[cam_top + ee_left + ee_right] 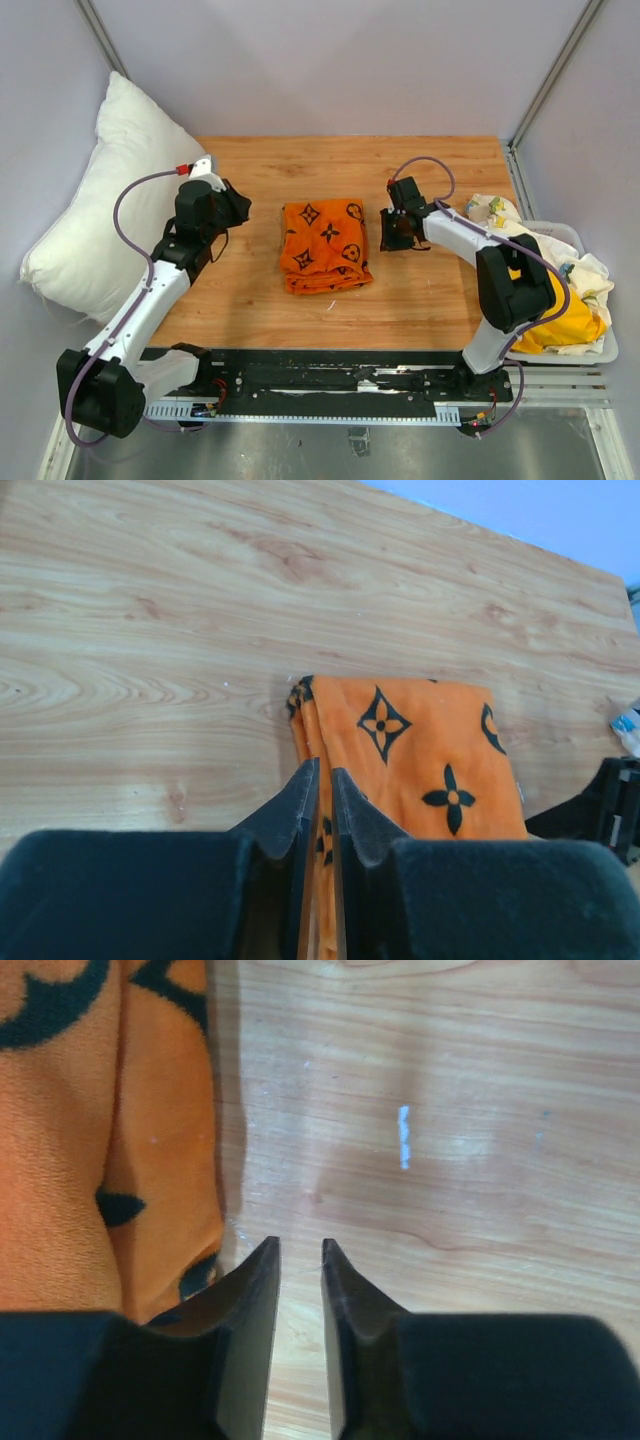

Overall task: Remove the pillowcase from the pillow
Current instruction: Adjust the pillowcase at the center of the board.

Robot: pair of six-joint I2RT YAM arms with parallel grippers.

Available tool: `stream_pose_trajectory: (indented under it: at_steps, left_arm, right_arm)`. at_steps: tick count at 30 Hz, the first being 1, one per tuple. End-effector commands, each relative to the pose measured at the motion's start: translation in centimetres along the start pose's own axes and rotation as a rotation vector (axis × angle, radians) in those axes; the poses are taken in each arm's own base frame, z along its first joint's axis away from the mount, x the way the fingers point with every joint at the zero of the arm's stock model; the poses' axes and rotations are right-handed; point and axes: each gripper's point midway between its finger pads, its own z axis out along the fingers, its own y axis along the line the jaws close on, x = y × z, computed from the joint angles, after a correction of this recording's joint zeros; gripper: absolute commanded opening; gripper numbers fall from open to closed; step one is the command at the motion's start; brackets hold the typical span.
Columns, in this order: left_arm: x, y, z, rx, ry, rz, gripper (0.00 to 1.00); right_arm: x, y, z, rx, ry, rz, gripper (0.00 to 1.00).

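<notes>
We are seeing the pillowcase (322, 245) lying folded mid-table (430, 300), well apart from the bare pillow (95, 215) at the far left; our left gripper (325, 780) is hovering near its left edge, jaws barely parted, gripping nothing; our right gripper (300, 1250) is hanging just beside its right edge, jaws slightly open, empty.

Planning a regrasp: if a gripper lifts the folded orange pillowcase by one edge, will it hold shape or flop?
Probably flops: the pillowcase lies in soft, uneven folded layers, so it would likely unfold and hang. It looks thick and plush, but is probably light for its size. Pushed, it may bunch up rather than slide whole across the wooden table, since its edges look rumpled.
</notes>
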Motion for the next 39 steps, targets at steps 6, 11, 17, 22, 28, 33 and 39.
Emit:
stream_pose_trajectory:
  at_steps: [6, 11, 17, 22, 28, 33, 39]
  left_arm:
    - [-1.9, -2.2, -2.1, 0.101, -0.010, 0.029, 0.17]
    - [-1.7, -2.3, -2.4, 0.113, -0.002, 0.040, 0.18]
    - [-1.9, -2.5, -3.0, 0.122, -0.012, 0.047, 0.18]
    - [-1.8, -2.4, -3.0, 0.123, -0.010, 0.050, 0.19]
    - [-1.7, -2.5, -3.0, 0.132, -0.013, 0.050, 0.19]
    - [-1.7, -2.9, -2.8, 0.148, -0.012, 0.048, 0.19]
    - [-1.8, -3.1, -3.1, 0.161, -0.017, 0.044, 0.19]
  right_arm:
    - [0.8, 2.9, 0.4, 0.105, 0.042, -0.178, 0.47]
    - [1.5, 4.8, 1.5, 0.099, 0.069, -0.221, 0.50]
    - [0.9, 8.2, 1.8, 0.061, 0.055, -0.272, 0.50]
    - [0.5, 9.4, 1.3, 0.037, 0.040, -0.292, 0.51]
    - [1.1, 5.0, 1.3, 0.076, 0.045, -0.216, 0.53]
    - [0.1, 1.7, 1.1, 0.141, -0.002, -0.168, 0.53]
    - [-1.2, 0.2, 2.4, 0.180, -0.011, -0.137, 0.52]
